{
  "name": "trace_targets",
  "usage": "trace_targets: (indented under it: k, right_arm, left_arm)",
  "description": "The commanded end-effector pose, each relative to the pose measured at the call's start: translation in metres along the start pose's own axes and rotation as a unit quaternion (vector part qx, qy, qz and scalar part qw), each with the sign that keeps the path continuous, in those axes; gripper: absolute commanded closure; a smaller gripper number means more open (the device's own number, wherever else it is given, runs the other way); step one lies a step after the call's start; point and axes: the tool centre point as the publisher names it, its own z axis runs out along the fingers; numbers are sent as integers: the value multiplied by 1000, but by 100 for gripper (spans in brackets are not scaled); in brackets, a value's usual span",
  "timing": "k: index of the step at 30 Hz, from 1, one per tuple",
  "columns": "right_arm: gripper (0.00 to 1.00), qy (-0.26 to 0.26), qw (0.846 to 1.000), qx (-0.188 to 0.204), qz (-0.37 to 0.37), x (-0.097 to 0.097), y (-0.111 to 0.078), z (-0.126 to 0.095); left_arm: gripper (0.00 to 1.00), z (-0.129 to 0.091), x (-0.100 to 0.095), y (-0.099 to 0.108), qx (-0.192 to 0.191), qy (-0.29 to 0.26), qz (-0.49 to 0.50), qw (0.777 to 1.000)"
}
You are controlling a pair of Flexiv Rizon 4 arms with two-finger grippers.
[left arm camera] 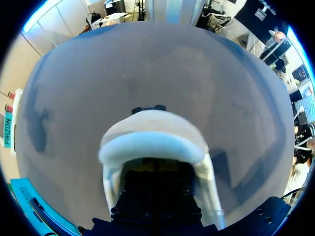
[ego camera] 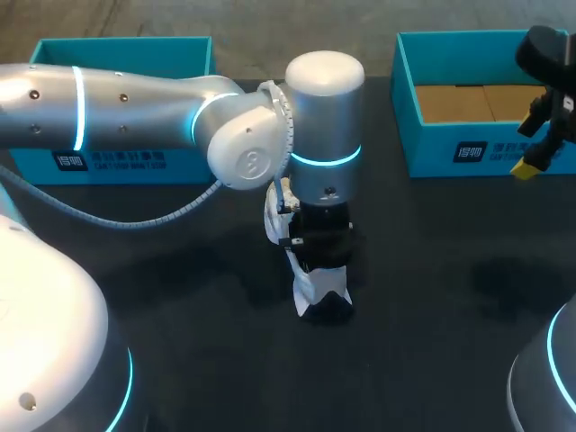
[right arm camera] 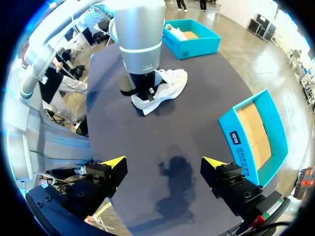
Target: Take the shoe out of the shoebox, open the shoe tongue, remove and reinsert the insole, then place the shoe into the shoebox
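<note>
Left gripper point(left arm camera: 153, 172) sits down inside the mouth of the white shoe point(left arm camera: 152, 135), sunk in shadow; clamped or loose, we cannot tell. Shoe lies on the dark table point(ego camera: 432, 297), between the left shoebox point(ego camera: 126, 54) and the right shoebox point(ego camera: 432, 148), out of both. Right gripper point(right arm camera: 162, 164) hangs spread wide over bare table near the right shoebox, holding nothing. We judge the shoe light, with a soft, yielding upper and a stiffer sole and heel. Best hold: heel collar or sole edge. Tongue and insole will likely flop.
</note>
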Motion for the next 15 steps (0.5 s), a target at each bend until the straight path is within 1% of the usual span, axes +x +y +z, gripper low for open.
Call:
trace_targets:
  k: [1,5,8,11,15]
  right_arm:
    - [0,1,1000,2,1,-1,2,0]
    - [0,1,1000,2,1,-1,2,0]
    - [0,1,1000,2,1,-1,2,0]
    - [0,1,1000,2,1,-1,2,0]
    - [0,1,1000,2,1,-1,2,0]
  left_arm:
    - [100,-5,-2,-1,-13,-15,-7,1000]
    - [100,-23,1,-2,-23,-31,-16,999]
    - [100,-29,3,0,-35,-44,-23,998]
    - [100,-24,2,4,-39,-41,-31,998]
    - [100,-12,1,8,-41,-38,-47,997]
